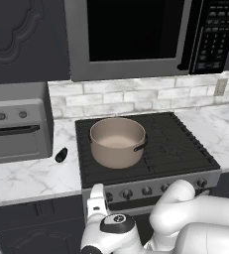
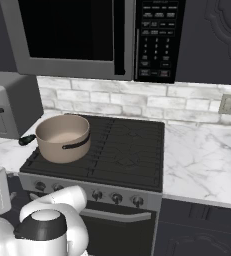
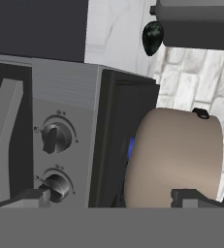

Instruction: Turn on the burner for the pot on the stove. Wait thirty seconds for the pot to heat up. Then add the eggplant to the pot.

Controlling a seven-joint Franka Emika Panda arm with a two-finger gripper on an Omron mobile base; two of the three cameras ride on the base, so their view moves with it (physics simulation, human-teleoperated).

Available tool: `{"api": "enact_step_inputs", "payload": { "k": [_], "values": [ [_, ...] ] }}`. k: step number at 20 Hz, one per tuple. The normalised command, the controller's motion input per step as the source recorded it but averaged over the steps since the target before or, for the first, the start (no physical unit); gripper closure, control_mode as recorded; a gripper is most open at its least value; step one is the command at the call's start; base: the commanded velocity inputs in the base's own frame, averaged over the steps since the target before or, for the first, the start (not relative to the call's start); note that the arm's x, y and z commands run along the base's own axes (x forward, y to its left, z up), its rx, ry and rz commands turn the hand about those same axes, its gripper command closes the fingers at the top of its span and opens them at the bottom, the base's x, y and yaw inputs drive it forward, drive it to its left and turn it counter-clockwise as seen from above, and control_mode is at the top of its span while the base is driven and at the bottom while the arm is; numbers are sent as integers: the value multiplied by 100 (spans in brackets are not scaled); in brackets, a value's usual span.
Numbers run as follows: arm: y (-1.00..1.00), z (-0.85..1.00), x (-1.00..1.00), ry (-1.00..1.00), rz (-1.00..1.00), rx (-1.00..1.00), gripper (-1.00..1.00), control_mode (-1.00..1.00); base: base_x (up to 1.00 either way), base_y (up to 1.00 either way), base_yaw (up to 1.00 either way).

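1. Looking along the near edge of the stove (image 1: 185,149), we see its row of knobs (image 1: 146,190) just past our gripper (image 3: 108,196), which sits low at the left front corner with jaws spread wide, holding nothing.
2. Right of the pot (image 1: 117,141), the grates lie bare — open room there.
3. On the left counter (image 1: 31,178) the eggplant (image 1: 61,155) lies just beside the toaster oven (image 1: 17,129); a microwave (image 1: 136,34) hangs overhead.
4. We see the pot on the left burner — its inside pale and bare.
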Motion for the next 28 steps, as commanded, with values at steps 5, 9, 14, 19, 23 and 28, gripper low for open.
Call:
{"api": "enact_step_inputs", "payload": {
  "k": [5,9,14,19,23,28],
  "values": [
    [0,0,0,0,0,0,-100,-100,0,0,0],
    [0,0,0,0,0,0,-100,-100,0,0,0],
    [0,0,0,0,0,0,-100,-100,0,0,0],
    [0,0,0,0,0,0,-100,-100,0,0,0],
    [0,0,0,0,0,0,-100,-100,0,0,0],
    [0,0,0,0,0,0,-100,-100,0,0,0]
  ]
}}
